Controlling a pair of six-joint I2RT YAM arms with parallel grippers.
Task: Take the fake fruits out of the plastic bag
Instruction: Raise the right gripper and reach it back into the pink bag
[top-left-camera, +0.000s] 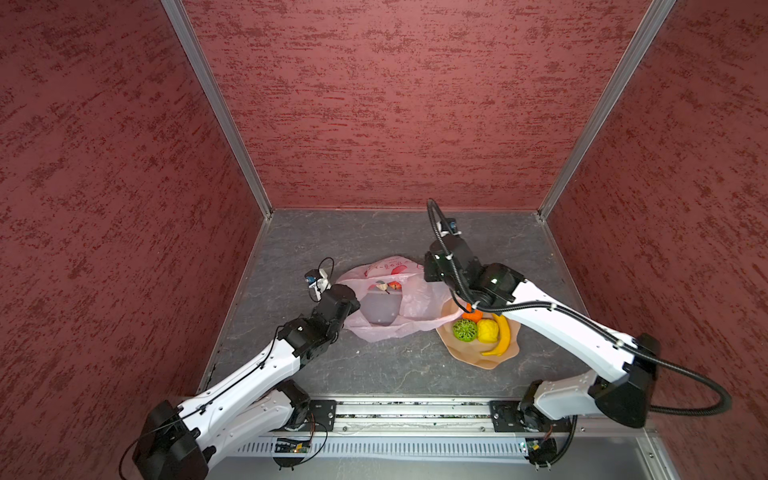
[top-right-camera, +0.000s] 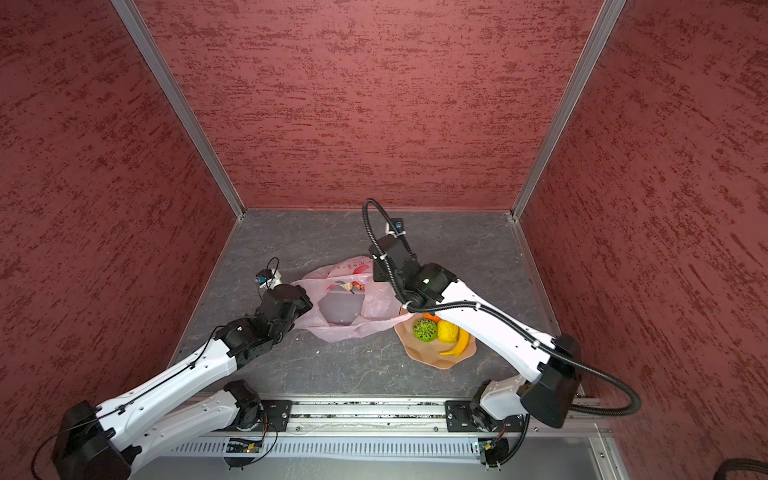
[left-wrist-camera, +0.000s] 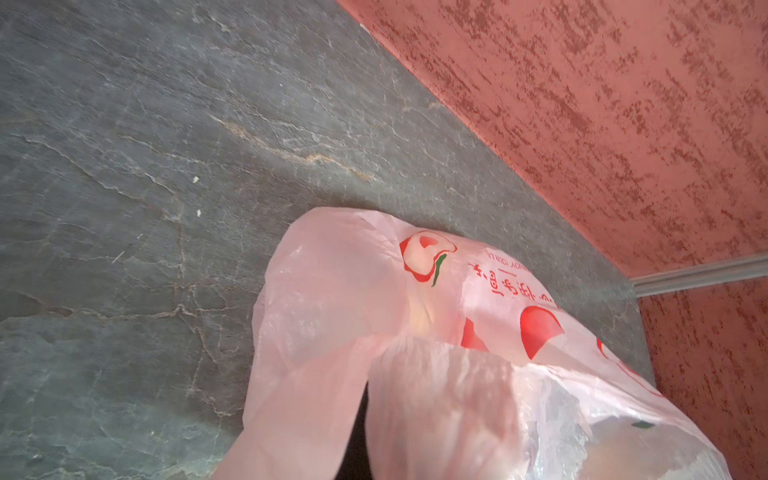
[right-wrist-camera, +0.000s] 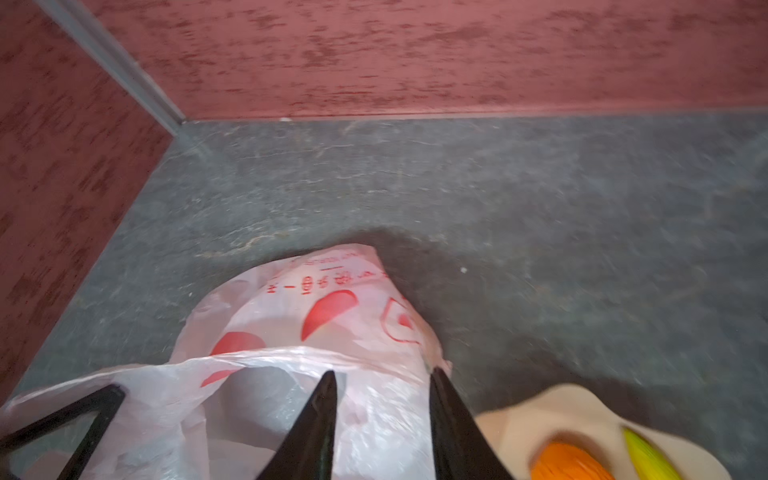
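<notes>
Plastic bag (top-left-camera: 415, 303) mouth: hold wide with left gripper (top-left-camera: 353, 305), clamped on left rim; lower right gripper (right-wrist-camera: 384, 374), fingers (right-wrist-camera: 320, 415) parted, clear of film, onto fake fruits (top-left-camera: 390, 286) inside.

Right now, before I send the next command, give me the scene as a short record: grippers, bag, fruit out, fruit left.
left gripper: shut on the plastic bag, at its left edge
right gripper: open, over the bag's right edge
dish: green lattice ball, lemon, banana, orange
in bag: a cream piece and a red piece show; more cannot be told
</notes>
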